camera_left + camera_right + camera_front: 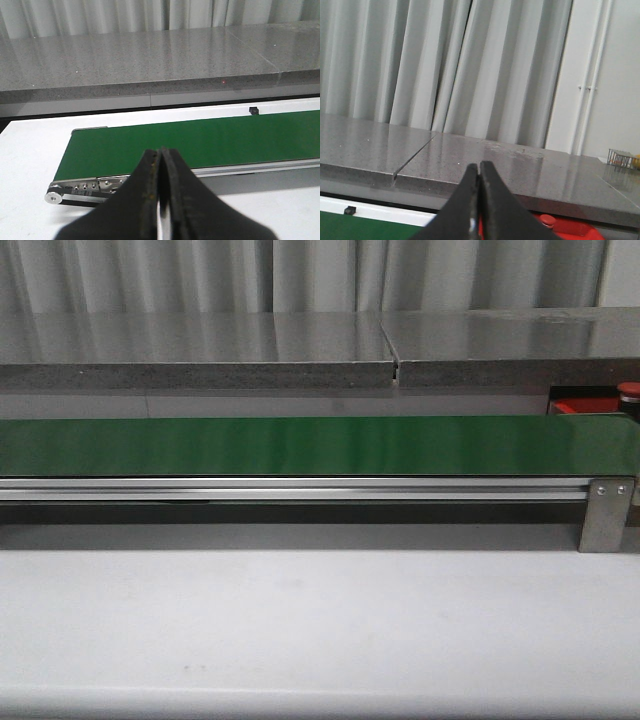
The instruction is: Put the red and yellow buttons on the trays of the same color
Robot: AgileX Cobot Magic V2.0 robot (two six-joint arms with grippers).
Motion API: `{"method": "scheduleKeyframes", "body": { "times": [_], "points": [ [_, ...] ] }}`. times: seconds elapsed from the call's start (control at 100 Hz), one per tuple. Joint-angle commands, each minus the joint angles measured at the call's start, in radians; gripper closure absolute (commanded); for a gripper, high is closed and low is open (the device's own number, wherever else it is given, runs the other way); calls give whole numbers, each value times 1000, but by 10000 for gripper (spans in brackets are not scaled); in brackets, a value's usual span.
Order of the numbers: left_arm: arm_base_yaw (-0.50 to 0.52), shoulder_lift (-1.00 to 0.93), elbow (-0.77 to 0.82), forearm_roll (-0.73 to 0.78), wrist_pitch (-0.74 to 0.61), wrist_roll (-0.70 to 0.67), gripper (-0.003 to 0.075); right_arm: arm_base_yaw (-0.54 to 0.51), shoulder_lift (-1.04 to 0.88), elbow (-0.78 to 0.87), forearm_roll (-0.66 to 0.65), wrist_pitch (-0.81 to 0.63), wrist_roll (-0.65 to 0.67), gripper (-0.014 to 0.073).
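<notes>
White desk [320, 630], nearest the front camera: broad, pale surface spanning the full width.

Grey speckled counter [200, 345]: long slab behind the desk, with a seam near its middle; pleated curtain behind it.

Green belt [300, 445]: glossy conveyor running across the desk between the near surface and the counter, carried on an aluminium rail [290, 488] with a metal bracket [607, 515] at its right end. Roller end visible from the left wrist.

Red tray [590, 405]: sits at the far right, behind the belt's right end and below the counter edge; only part shows. Also seen low in the right wrist view [570, 231].

Red button [629, 392]: small round knob at the tray's right side, at the frame edge; seen on the tray [547, 220] from the right wrist.

Left end effector [161, 200]: dark fingers pressed together, holding nothing, above the desk just before the belt's left end.

Right end effector [480, 205]: fingers closed together, empty, aimed toward the counter, the tray just beyond.
</notes>
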Motion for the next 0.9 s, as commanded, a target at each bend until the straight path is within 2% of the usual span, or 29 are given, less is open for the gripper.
{"method": "scheduleKeyframes", "body": {
  "times": [0.0,0.07,0.18,0.27,0.36,0.46,0.63,0.73,0.89],
  "points": [
    [-7,12,-25,-17,-73,0,741,1,7,-25,-209,31,118,711],
    [-7,12,-25,-17,-73,0,741,1,7,-25,-514,96,365,711],
    [-7,12,-25,-17,-73,0,741,1,7,-25,-997,200,867,711],
    [-7,12,-25,-17,-73,0,741,1,7,-12,-1278,242,1235,711],
    [-7,12,-25,-17,-73,0,741,1,7,28,-1483,194,1472,711],
    [-7,12,-25,-17,-73,0,741,1,-2,109,-1583,67,1583,711],
    [-7,12,-25,-17,-73,0,741,0,-50,226,-1559,-51,1587,711],
    [-7,12,-25,-17,-73,0,741,0,-50,226,-1548,0,1585,711],
    [-7,12,-25,-17,-73,0,741,0,-50,226,-1548,-4,1585,711]
  ]
}}
